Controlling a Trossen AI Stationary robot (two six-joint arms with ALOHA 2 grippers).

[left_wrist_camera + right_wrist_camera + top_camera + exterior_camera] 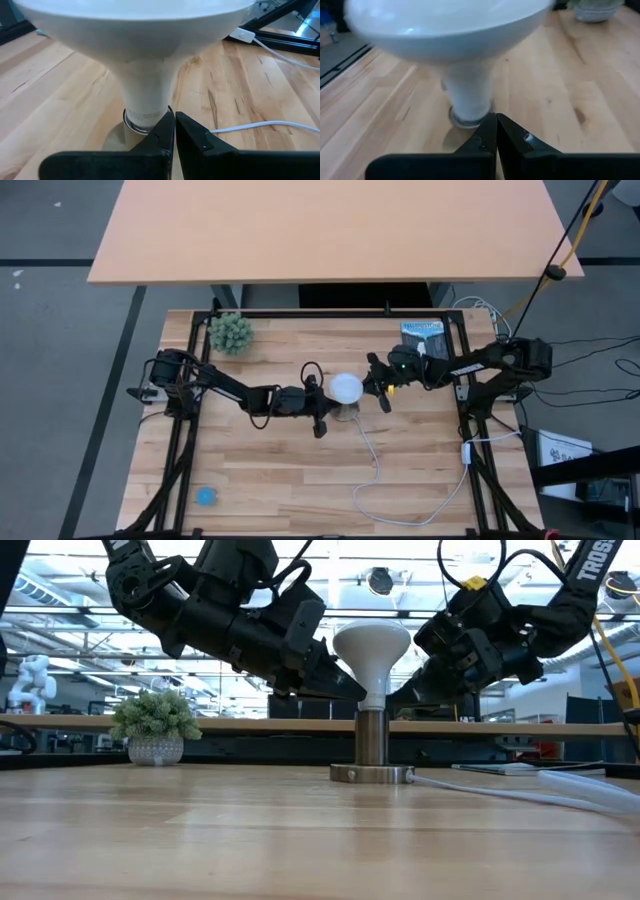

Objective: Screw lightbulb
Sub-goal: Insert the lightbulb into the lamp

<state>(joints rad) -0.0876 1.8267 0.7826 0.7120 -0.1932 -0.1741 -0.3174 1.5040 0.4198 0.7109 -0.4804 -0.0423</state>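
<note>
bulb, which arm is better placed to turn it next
Hard to call: the bulb stands upright in the socket, with the left gripper and right gripper both shut, close beside its neck. Neither grips it.

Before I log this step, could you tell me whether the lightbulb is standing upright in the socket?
Upright: the lightbulb stands dome-up, its neck straight down in the metal socket. How far it is threaded, cannot tell.

lightbulb (371, 652) upright in socket (372, 748) mid-table, plant (230, 333) behind at left
</note>
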